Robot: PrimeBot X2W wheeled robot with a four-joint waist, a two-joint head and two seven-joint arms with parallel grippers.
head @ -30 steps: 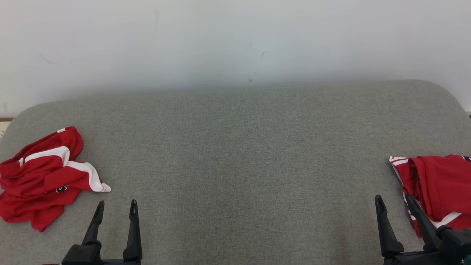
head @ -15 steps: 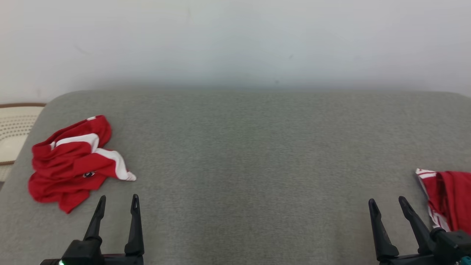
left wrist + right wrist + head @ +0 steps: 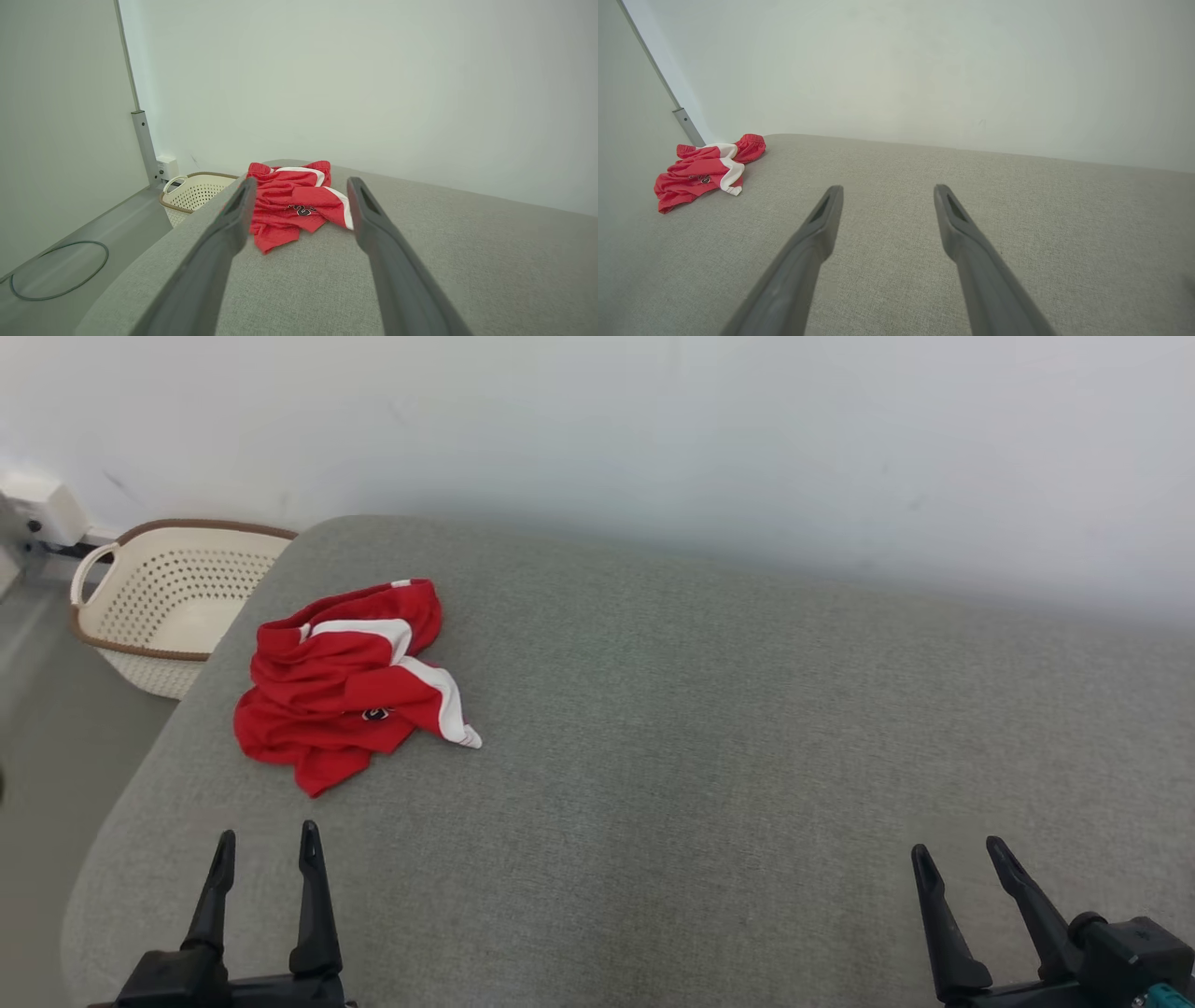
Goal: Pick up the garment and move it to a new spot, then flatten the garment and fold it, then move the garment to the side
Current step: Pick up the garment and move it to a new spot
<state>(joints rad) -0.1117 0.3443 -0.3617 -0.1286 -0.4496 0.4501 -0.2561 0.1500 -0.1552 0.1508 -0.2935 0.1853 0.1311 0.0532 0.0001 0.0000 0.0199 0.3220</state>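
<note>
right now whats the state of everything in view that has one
garment: crumpled in a heap on the grey cushion, unfolded, not held
left gripper: open, empty, short of the garment
right gripper: open, empty, over bare cushion
basket: upright beside the cushion's end, nothing seen inside

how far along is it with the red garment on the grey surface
Nothing looks done yet: the red garment lies crumpled near the left end of the grey surface. In hand: nothing; the left end effector and right end effector are open, empty and short of it. Left: picking it up, moving, flattening, folding, setting aside.
</note>
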